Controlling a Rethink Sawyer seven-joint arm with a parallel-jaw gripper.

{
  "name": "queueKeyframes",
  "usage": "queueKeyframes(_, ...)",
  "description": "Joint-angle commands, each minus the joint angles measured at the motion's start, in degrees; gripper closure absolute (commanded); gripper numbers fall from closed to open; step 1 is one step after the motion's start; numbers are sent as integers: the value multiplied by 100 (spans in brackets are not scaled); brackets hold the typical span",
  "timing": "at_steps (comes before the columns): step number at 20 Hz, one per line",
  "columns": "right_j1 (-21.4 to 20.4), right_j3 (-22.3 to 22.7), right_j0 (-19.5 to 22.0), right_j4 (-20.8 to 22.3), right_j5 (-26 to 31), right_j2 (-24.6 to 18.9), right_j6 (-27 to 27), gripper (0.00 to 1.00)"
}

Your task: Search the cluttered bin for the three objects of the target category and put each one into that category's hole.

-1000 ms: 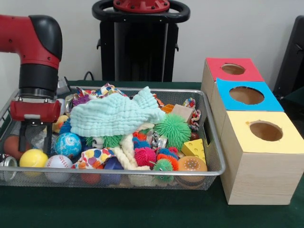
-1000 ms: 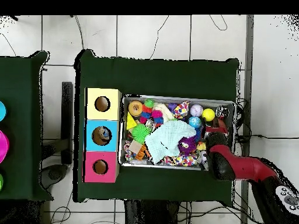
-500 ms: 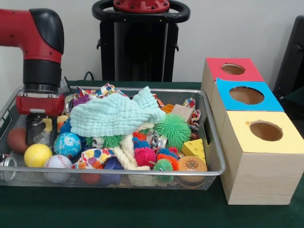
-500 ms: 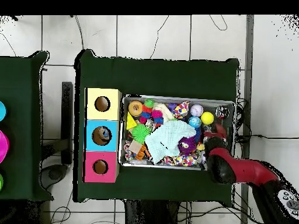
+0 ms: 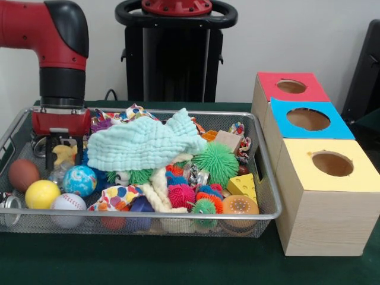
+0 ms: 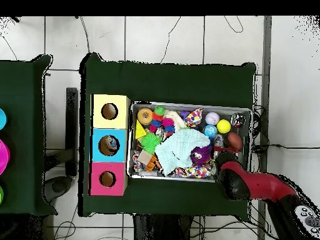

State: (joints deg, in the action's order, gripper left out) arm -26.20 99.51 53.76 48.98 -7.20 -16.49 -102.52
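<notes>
A small yellow toy [image 5: 63, 155] sat between the gripper [image 5: 61, 155] fingers, wide open, at the wire bin's [image 5: 270, 196] 9 o'clock end in the front view. It lay just behind the globe ball [image 5: 79, 180], not raised for carrying toward the 3 holed boxes [image 5: 323, 190] at 3 o'clock.

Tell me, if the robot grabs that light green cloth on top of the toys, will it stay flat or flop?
The light green cloth will probably flop: it already drapes in folds over the toys beneath. It looks thin and crinkly, so likely light. Lifting it may drag or uncover toys, since it lies across the middle of the wire bin.
</notes>
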Motion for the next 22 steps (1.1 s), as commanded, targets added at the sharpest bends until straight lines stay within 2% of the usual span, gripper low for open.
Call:
queueKeyframes(1, 369, -16, 150, 38, 436, -183, -413, 0)
queueKeyframes(7, 517, -365, 125, 338, 153, -154, -249, 0)
queueKeyframes(10, 575, -420, 295, 604, -24, -388, -165, 0)
queueKeyframes(16, 902, -513, 632, 859, 240, -834, -60, 0)
queueKeyframes(22, 895, -625, 463, 850, 119, -587, -142, 0)
